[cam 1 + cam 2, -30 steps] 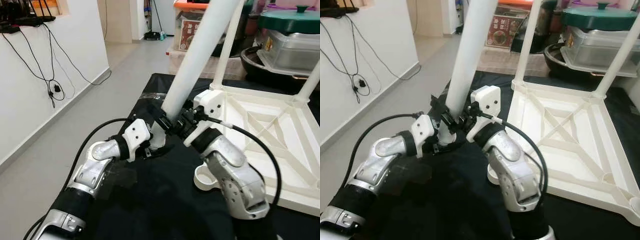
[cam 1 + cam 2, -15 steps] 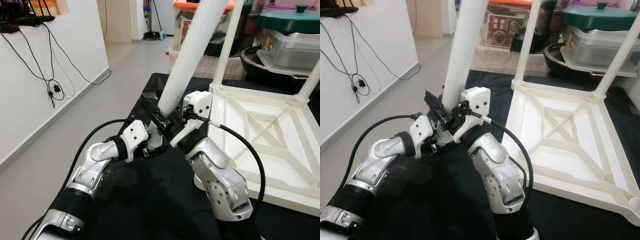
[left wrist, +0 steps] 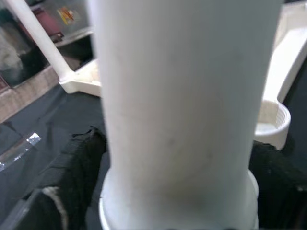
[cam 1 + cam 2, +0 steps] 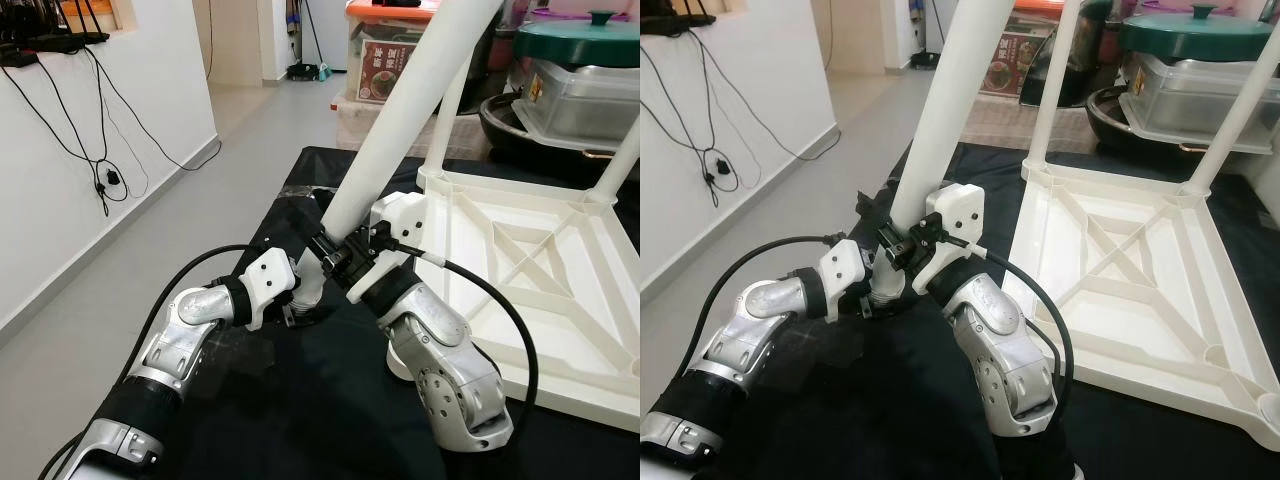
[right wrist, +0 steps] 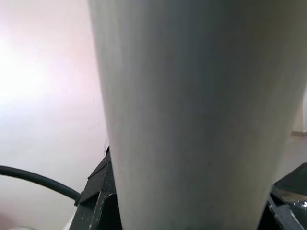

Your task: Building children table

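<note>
Left hand (image 4: 305, 290) grips the loose table leg (image 4: 400, 120) near its base; right hand (image 4: 335, 255) clamps it just above. Upturned tabletop (image 4: 530, 270) lies right. Risk: long tilted leg levers out, misses the corner socket (image 4: 405, 360).

Loose white plastic table leg (image 4: 400, 130), white plastic tabletop (image 4: 530, 270) inverted.
Leg tilted, lower end near tabletop's left corner; two legs upright at far corners.

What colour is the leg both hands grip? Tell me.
White; the leg shows best in the left eye view.
</note>
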You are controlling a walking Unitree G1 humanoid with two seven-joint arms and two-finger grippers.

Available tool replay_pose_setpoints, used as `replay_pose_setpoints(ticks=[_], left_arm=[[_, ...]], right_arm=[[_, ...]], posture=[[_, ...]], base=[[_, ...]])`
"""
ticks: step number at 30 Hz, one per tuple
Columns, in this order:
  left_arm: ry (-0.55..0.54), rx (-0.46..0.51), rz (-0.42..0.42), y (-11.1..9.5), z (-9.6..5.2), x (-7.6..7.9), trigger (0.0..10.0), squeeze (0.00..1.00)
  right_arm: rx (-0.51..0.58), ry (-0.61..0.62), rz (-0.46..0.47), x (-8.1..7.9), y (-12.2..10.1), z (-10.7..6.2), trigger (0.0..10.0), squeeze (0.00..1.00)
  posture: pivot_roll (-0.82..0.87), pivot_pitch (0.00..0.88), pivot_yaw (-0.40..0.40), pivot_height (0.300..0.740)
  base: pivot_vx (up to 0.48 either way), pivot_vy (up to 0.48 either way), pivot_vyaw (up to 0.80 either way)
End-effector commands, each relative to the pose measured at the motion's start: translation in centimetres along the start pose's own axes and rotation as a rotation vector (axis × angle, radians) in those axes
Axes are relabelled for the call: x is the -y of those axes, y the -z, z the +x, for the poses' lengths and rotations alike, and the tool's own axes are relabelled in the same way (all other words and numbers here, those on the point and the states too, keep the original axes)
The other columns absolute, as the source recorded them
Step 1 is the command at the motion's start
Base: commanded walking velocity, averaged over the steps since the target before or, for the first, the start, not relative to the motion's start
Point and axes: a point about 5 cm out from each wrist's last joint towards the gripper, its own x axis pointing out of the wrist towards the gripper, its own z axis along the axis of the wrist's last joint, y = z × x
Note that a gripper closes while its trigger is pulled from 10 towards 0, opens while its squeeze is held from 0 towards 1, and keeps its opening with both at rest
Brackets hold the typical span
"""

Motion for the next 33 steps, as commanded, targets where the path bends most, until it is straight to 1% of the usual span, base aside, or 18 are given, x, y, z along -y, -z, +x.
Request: replay_pose_setpoints(ticks=[1, 2, 5, 6, 9, 11, 12, 13, 15, 16, 17, 18, 21, 24, 25, 27, 31, 33], left_arm=[[0.005, 0.038, -0.02, -0.5, 0.3, -0.1, 10.0, 1.0], [0.005, 0.038, -0.02, -0.5, 0.3, -0.1, 10.0, 1.0], [-0.027, 0.083, -0.039, -1.3, -0.8, -0.7, 10.0, 1.0], [-0.027, 0.083, -0.039, -1.3, -0.8, -0.7, 10.0, 1.0], [-0.034, 0.095, -0.058, -1.8, -1.6, -0.7, 10.0, 1.0], [-0.033, 0.096, -0.061, -1.8, -1.7, -0.7, 10.0, 1.0], [0.036, 0.07, -0.093, -1.5, -2.8, 0.4, 10.0, 1.0], [0.069, 0.062, -0.122, -1.4, -3.3, 1.1, 10.0, 1.0], [0.069, 0.062, -0.122, -1.4, -3.3, 1.1, 10.0, 1.0], [0.081, 0.05, -0.15, -1.3, -3.9, 1.7, 10.0, 0.0], [0.069, 0.039, -0.153, -1.1, -4.2, 1.8, 10.0, 0.0], [0.069, 0.039, -0.153, -1.1, -4.2, 1.8, 10.0, 0.0], [0.036, 0.018, -0.151, -0.9, -4.7, 1.7, 10.0, 0.0], [-0.132, -0.054, -0.124, 0.3, -6.3, 0.2, 10.0, 0.0], [-0.132, -0.054, -0.124, 0.3, -6.3, 0.2, 10.0, 0.0], [-0.207, -0.068, -0.128, 0.6, -7.0, -0.4, 10.0, 0.0], [-0.226, -0.069, -0.147, 0.5, -7.3, -0.5, 10.0, 0.0], [-0.266, -0.093, -0.151, 0.9, -7.9, -0.4, 10.0, 0.0]], right_arm=[[0.029, -0.025, 0.005, -0.5, -0.4, 0.1, 0.0, 0.0], [0.029, -0.025, 0.005, -0.5, -0.4, 0.1, 0.0, 0.0], [0.024, 0.012, -0.042, 1.1, -0.6, -0.3, 0.0, 0.0], [0.024, 0.012, -0.042, 1.1, -0.6, -0.3, 0.0, 0.0], [0.012, 0.047, -0.085, 2.8, -0.8, -0.6, 0.0, 0.0], [0.01, 0.054, -0.092, 3.0, -0.9, -0.7, 0.0, 0.0], [-0.02, 0.089, -0.155, 5.2, -1.4, -1.3, 0.0, 0.0], [-0.045, 0.106, -0.199, 6.5, -1.7, -1.8, 0.0, 0.0], [-0.045, 0.106, -0.199, 6.5, -1.7, -1.8, 0.0, 0.0], [-0.081, 0.131, -0.257, 8.4, -2.2, -2.6, 0.0, 0.0], [-0.099, 0.142, -0.285, 9.3, -2.5, -3.0, 0.0, 0.0], [-0.099, 0.142, -0.285, 9.3, -2.5, -3.0, 0.0, 0.0], [-0.12, 0.154, -0.318, 10.4, -2.9, -3.5, 0.0, 0.0], [-0.178, 0.134, -0.378, 12.1, -3.9, -4.9, 0.0, 0.0], [-0.178, 0.134, -0.378, 12.1, -3.9, -4.9, 0.0, 0.0], [-0.207, 0.099, -0.388, 12.4, -4.1, -5.7, 0.0, 0.0], [-0.22, 0.071, -0.394, 12.4, -4.1, -6.0, 0.0, 0.0], [-0.282, 0.002, -0.388, 12.0, -3.4, -7.2, 0.0, 0.0]], posture=[[0.06, 0.0, -0.018, 0.74], [0.06, 0.0, -0.018, 0.74], [0.08, 0.0, -0.023, 0.74], [0.08, 0.0, -0.023, 0.74], [0.07, 0.0, -0.024, 0.74], [0.07, 0.0, -0.024, 0.74], [0.07, 0.0, -0.026, 0.74], [0.07, 0.0, -0.032, 0.74], [0.07, 0.0, -0.032, 0.74], [0.08, 0.0, -0.042, 0.74], [0.09, 0.0, -0.044, 0.74], [0.09, 0.0, -0.044, 0.74], [0.09, 0.0, -0.045, 0.74], [0.09, 0.0, -0.047, 0.74], [0.09, 0.0, -0.047, 0.74], [0.09, 0.0, -0.048, 0.74], [0.08, 0.0, -0.046, 0.74], [0.08, 0.0, -0.054, 0.74]], base=[[0.0, 0.0, 0.0], [0.0, 0.0, 0.0], [0.0, 0.0, 0.0], [0.0, 0.0, 0.0], [0.0, 0.0, 0.0], [0.0, 0.0, 0.0], [0.0, 0.0, 0.0], [0.0, 0.0, 0.0], [0.0, 0.0, 0.0], [0.0, 0.0, 0.0], [0.0, 0.0, 0.0], [0.0, 0.0, 0.0], [0.0, 0.0, 0.0], [0.0, 0.0, 0.0], [0.0, 0.0, 0.0], [0.0, 0.0, 0.0], [0.0, 0.0, 0.0], [0.0, 0.0, 0.0]])
